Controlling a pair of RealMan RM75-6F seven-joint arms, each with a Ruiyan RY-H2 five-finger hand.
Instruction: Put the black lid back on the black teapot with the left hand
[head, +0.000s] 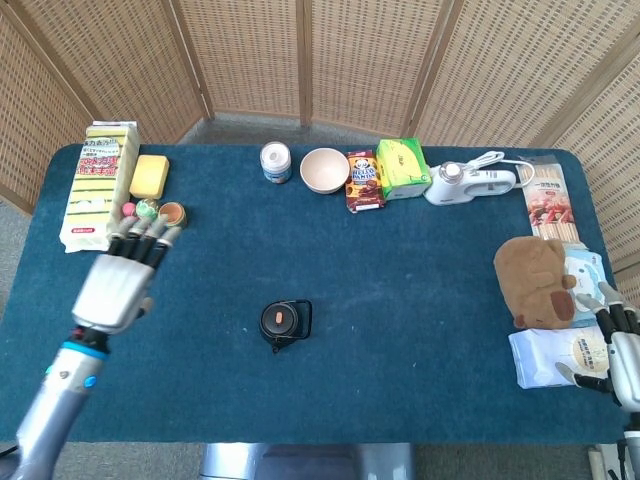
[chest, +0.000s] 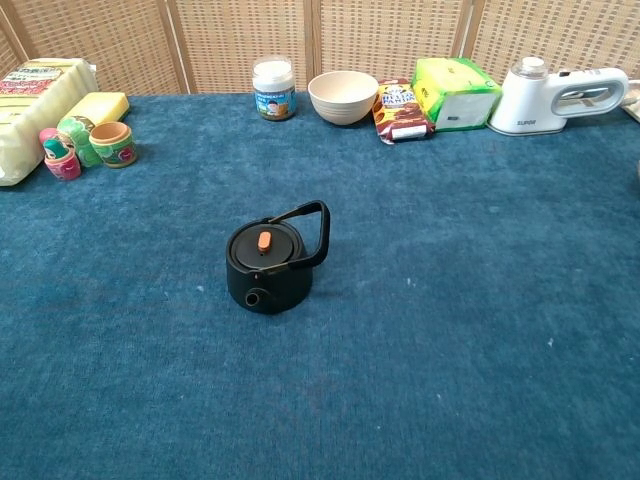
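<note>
The black teapot (head: 283, 324) (chest: 269, 266) stands near the middle of the blue table, its handle leaning to the right. The black lid (chest: 264, 244) with its orange knob sits on top of the pot. My left hand (head: 122, 280) hovers far to the left of the teapot with its fingers spread and nothing in it; the chest view does not show it. My right hand (head: 616, 344) hovers at the table's right edge beside a white packet, fingers loosely apart and holding nothing.
Along the back stand a jar (head: 275, 162), a bowl (head: 324, 170), snack packs (head: 365, 181), a green box (head: 403, 167) and a white appliance (head: 470, 183). Sponges (head: 95, 186) and small nesting dolls (head: 150, 214) sit at the left. A plush bear (head: 538, 282) lies at the right.
</note>
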